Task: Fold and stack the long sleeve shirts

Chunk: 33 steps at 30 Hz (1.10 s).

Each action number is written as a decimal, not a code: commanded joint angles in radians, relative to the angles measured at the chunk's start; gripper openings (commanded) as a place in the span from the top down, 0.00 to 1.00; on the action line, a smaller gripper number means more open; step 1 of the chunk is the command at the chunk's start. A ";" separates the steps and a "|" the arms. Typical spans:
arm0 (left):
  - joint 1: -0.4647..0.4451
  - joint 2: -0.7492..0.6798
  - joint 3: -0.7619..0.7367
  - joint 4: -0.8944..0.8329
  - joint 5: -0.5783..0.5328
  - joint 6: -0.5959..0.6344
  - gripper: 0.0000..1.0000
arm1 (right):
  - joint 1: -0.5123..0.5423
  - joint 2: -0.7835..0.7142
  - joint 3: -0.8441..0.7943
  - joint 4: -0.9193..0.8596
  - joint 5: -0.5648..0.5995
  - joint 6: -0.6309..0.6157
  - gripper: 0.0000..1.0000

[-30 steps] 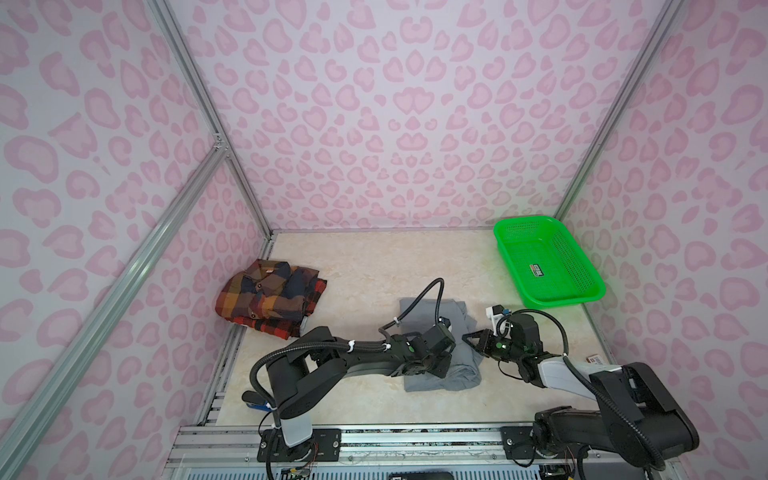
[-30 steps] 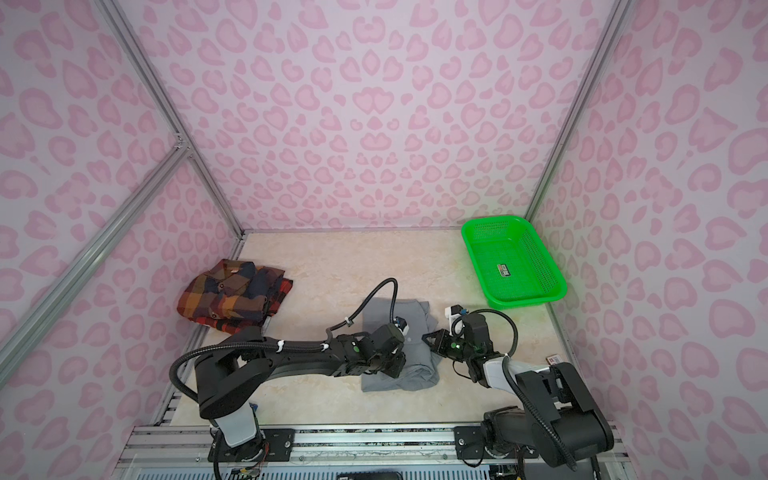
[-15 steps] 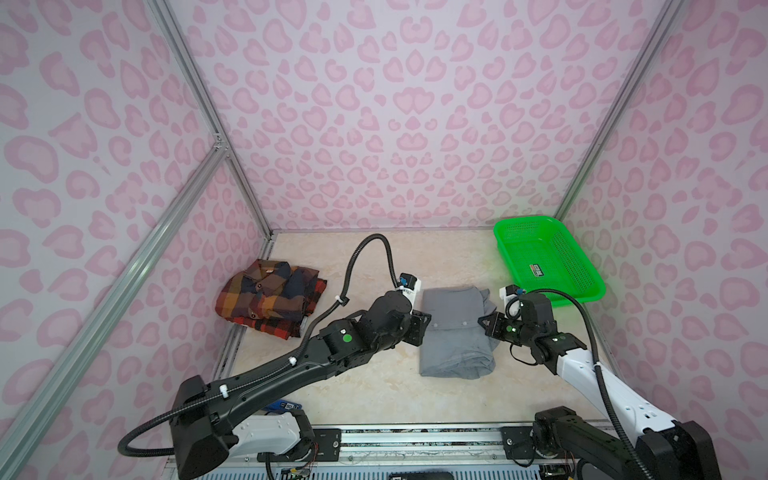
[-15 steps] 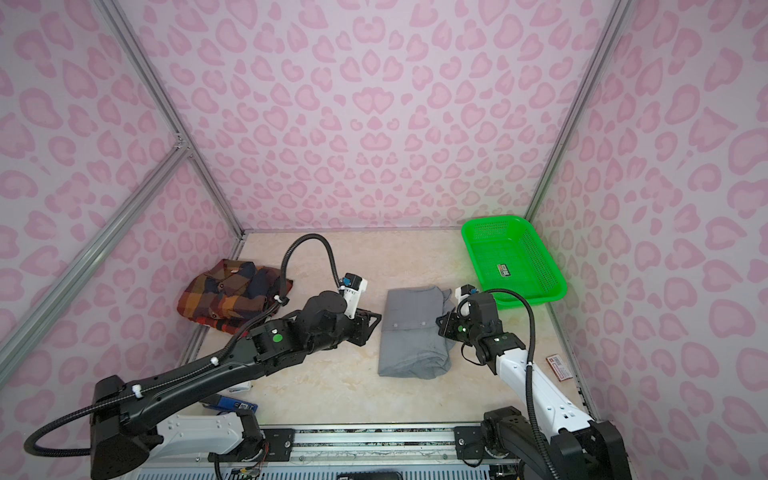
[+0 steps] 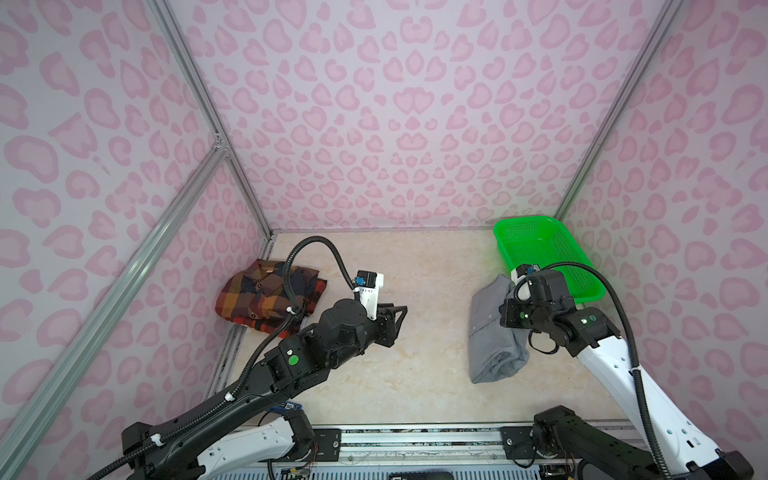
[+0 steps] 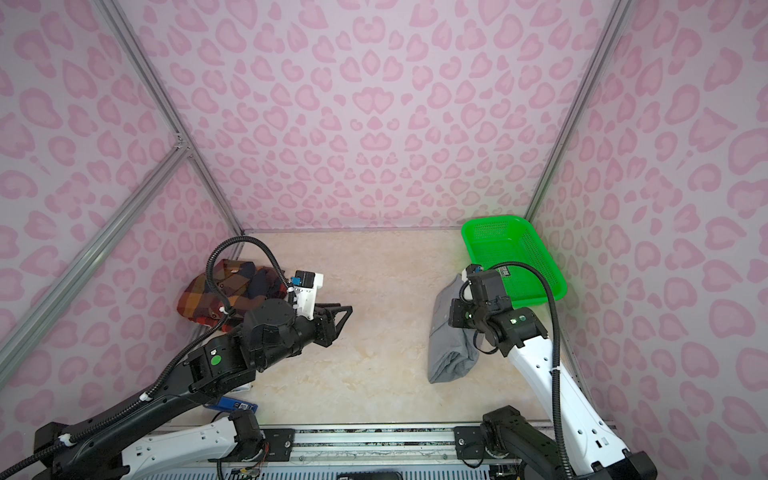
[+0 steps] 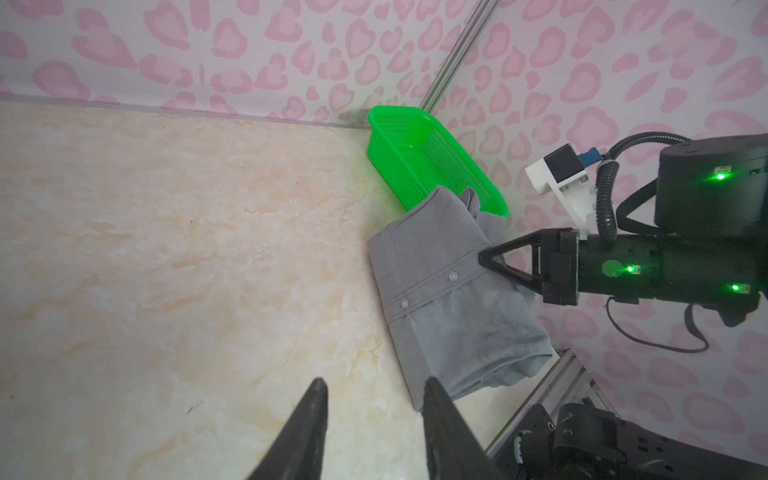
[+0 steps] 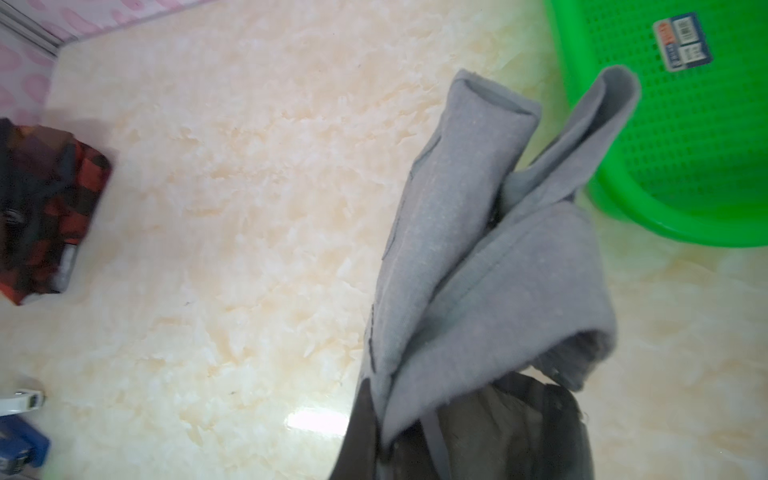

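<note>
Shifts gray shirt (image 5: 490,332), pinched at its edge in right pincer (image 7: 482,257), from table's (image 5: 415,270) front-middle to beside green basket (image 5: 540,224); frees left pincer (image 7: 372,386), now spread and empty; leaves plaid shirt (image 5: 266,299) far left, unstacked.

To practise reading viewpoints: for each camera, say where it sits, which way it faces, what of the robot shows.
Top view: high in front, looking down on the table; left arm, right arm show.
Top view: alongside, same aim, same arms, green basket.
Left wrist: on left arm, facing gray shirt past open left claw; right claw shows.
Right wrist: on right arm, looking along its shut claw gripping that shirt.
Shared: gray shirt everywhere.
</note>
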 commanded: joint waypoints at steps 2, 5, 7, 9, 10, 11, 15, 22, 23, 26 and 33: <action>0.002 -0.049 -0.047 0.079 0.007 -0.034 0.59 | 0.090 0.067 0.091 -0.164 0.290 -0.064 1.00; 0.003 -0.089 -0.104 0.127 0.018 -0.051 0.59 | 0.167 0.162 0.163 -0.213 0.387 -0.072 1.00; 0.003 -0.118 -0.143 0.155 0.024 -0.058 0.59 | 0.240 0.236 0.212 -0.239 0.479 -0.057 1.00; 0.003 -0.144 -0.186 0.175 0.023 -0.069 0.59 | 0.305 0.309 0.249 -0.244 0.525 -0.040 1.00; 0.003 -0.161 -0.209 0.187 0.022 -0.072 0.59 | 0.337 0.352 0.268 -0.244 0.542 -0.031 1.00; 0.003 -0.176 -0.230 0.191 0.015 -0.079 0.59 | 0.365 0.391 0.288 -0.250 0.556 -0.017 1.00; 0.003 -0.278 -0.306 0.168 -0.017 -0.101 0.59 | 0.515 0.586 0.421 -0.317 0.619 0.071 1.00; 0.003 -0.544 -0.411 0.018 -0.119 -0.151 0.60 | 0.721 0.844 0.596 -0.273 0.552 0.166 1.00; 0.003 -0.583 -0.424 -0.009 -0.129 -0.161 0.60 | 0.741 0.875 0.620 -0.269 0.552 0.179 1.00; 0.003 -0.672 -0.450 -0.084 -0.160 -0.190 0.60 | 0.789 0.956 0.662 -0.234 0.499 0.197 1.00; 0.003 -0.733 -0.450 -0.192 -0.206 -0.218 0.61 | 0.851 1.076 0.715 -0.161 0.373 0.231 0.98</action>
